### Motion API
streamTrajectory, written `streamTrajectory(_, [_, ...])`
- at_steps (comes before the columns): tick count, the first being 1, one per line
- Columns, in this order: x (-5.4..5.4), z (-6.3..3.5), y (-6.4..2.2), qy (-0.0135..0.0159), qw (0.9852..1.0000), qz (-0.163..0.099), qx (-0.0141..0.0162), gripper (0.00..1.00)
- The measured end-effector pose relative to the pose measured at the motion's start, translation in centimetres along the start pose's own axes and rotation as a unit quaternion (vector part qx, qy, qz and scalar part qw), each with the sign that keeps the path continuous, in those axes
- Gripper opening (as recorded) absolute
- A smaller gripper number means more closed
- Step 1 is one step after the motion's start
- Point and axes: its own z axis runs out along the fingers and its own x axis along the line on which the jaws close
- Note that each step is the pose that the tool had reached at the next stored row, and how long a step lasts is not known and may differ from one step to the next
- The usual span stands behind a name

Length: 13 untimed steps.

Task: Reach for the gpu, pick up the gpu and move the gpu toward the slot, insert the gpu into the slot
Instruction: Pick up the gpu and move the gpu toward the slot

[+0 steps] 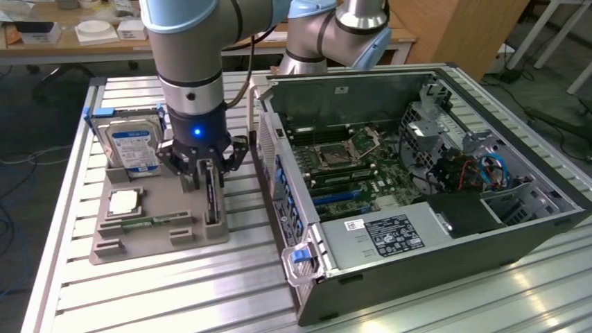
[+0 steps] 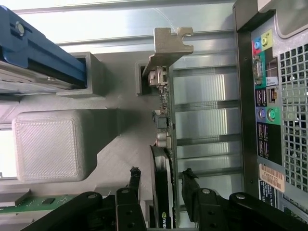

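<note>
Now the open gripper [image 1: 207, 182] hangs around the upright gpu [image 1: 213, 201], with the slot [image 1: 337, 198] at its three o'clock in the exterior view.

This is looking like a robotics lab or an engineering workshop. A grey-and-blue industrial arm [image 1: 190, 62] is standing over a ribbed aluminium table [image 1: 185, 298] that appears to be built from extruded profiles. A desktop computer case [image 1: 518, 229] is lying open on it, with its green motherboard [image 1: 365, 173] showing. Beside the case, a grey printed tray [image 1: 157, 239] is holding loose computer parts in shaped pockets: a hard drive [image 1: 129, 142], a processor [image 1: 125, 202], a memory stick [image 1: 148, 223] and the gpu [image 1: 212, 198], which is standing on edge. Behind, a wooden desk [image 1: 55, 48] is carrying small white boxes [image 1: 97, 31].
</note>
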Motion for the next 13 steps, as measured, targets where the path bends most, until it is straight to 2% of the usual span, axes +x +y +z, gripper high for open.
streamTrajectory(13, [0.0,0.01,0.0,0.0001,1.0,-0.002,0.0,0.47])
